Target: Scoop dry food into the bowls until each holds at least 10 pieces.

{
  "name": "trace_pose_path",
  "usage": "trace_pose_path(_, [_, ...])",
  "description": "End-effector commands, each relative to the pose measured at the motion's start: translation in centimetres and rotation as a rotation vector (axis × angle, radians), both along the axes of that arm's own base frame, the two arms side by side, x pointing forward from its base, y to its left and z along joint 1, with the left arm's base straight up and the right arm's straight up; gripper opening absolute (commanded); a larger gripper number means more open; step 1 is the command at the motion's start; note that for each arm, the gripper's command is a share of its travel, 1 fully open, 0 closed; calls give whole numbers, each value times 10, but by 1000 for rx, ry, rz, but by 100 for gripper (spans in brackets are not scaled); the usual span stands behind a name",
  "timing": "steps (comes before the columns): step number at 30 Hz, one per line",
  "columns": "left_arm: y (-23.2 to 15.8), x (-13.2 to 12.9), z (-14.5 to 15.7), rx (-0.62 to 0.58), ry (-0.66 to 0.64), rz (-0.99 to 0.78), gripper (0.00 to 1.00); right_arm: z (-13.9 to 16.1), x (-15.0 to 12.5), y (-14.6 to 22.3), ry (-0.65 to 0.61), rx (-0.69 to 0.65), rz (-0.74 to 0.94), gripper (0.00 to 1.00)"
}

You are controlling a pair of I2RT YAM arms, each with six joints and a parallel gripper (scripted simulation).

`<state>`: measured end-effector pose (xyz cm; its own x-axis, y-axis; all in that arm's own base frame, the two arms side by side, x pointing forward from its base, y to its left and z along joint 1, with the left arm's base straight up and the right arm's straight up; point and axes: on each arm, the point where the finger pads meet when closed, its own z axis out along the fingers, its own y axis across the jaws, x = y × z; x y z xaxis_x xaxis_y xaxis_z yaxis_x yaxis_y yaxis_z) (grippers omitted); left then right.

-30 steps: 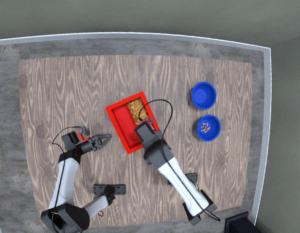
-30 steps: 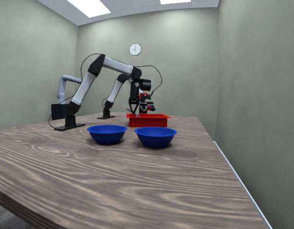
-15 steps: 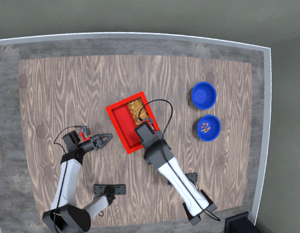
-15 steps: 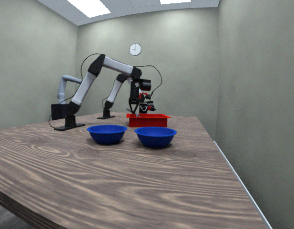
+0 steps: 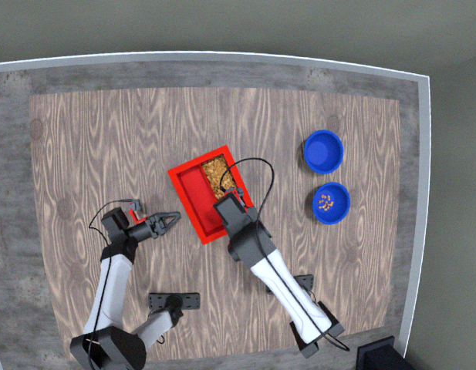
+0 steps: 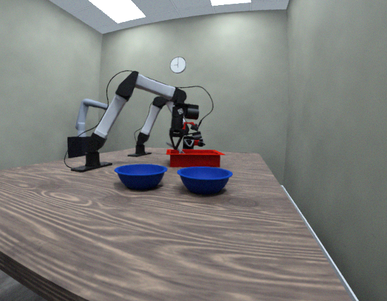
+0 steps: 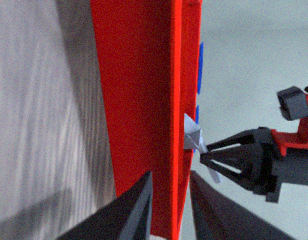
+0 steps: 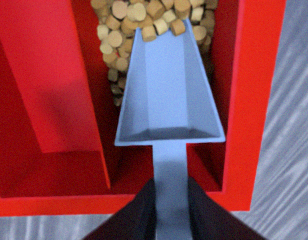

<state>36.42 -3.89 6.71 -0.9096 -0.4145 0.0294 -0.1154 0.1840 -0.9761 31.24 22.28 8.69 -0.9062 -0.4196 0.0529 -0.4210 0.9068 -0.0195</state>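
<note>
The red box (image 5: 186, 206) (image 6: 195, 160) (image 7: 136, 100) (image 8: 259, 100) stands on the table; food (image 5: 215, 172) (image 8: 115, 39) fills much of one compartment. My right gripper (image 7: 200, 154) (image 8: 171, 185) is shut on the handle of the scoop (image 7: 191, 132) (image 8: 166, 85). The blade lies in the food compartment, its front edge at the pieces, a few pieces at its tip, the rest bare. My left gripper (image 5: 177, 215) (image 7: 170, 178) is slightly open and empty beside the box's outer wall. One blue bowl (image 5: 340, 206) (image 6: 141, 178) holds several pieces; the other blue bowl (image 5: 323, 152) (image 6: 204, 182) looks empty. Both are upright.
The box's other compartment (image 5: 196, 195) (image 8: 39, 85) shows bare red floor. The right arm (image 5: 269, 267) reaches over the box's near end. The bowls stand side by side, away from the box. A dark arm base (image 5: 190, 301) stands at the near side.
</note>
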Motion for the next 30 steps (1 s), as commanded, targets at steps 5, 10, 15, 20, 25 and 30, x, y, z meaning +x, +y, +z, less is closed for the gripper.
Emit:
trace_pose_path(5, [-2,11,17,38,-86,9,27,27,3,3,-44,53,1,0])
trace_pose_path(10, [-5,12,17,36,-86,10,27,27,3,3,-44,53,1,0])
trace_pose_path(15, [-7,12,17,35,-86,10,27,27,3,3,-44,53,1,0])
trace_pose_path(20, [-9,13,17,28,-88,7,27,27,3,3,-44,53,1,0])
trace_pose_path(25, [-11,15,17,34,-90,11,27,27,3,3,-44,53,1,0])
trace_pose_path(30, [-14,16,16,32,-89,11,27,27,3,3,-44,53,1,0])
